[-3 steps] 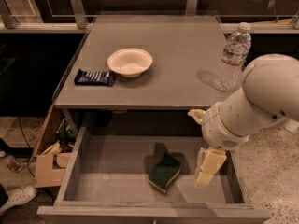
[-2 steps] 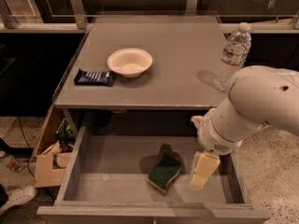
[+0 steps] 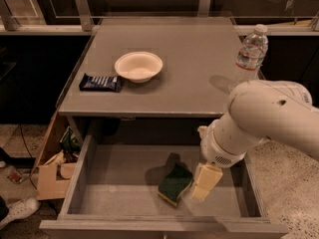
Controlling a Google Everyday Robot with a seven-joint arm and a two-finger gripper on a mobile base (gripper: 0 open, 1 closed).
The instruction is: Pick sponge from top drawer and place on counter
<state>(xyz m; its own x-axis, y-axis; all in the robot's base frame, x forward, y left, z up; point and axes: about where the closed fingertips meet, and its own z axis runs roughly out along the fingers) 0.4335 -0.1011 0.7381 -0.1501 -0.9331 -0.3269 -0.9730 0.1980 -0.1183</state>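
- The top drawer (image 3: pixel 149 226) stands pulled out below the counter (image 3: pixel 192 44), its interior open to view from above.
- The sponge (image 3: pixel 175 184) lies on the drawer floor, right of centre and towards the front panel, dark green layer up, with yellow foam showing along its near edge.
- The gripper (image 3: pixel 206 184) hangs inside the drawer, low over the floor, just beside the sponge's right edge. Whether it touches the sponge cannot be told.
- Gripper state: it is fully open. The sponge appears to rest on the drawer floor, not lifted.
- The white robot arm (image 3: pixel 269 116) reaches in from the right, over the drawer's right wall.
- On the counter: a white bowl (image 3: pixel 138 65) left of centre, a dark blue snack wrapper (image 3: pixel 100 82) just beside it at the left front, and a water bottle (image 3: pixel 251 50) upright at the right edge.
- A cardboard box (image 3: pixel 50 179) sits on the floor left of the drawer.
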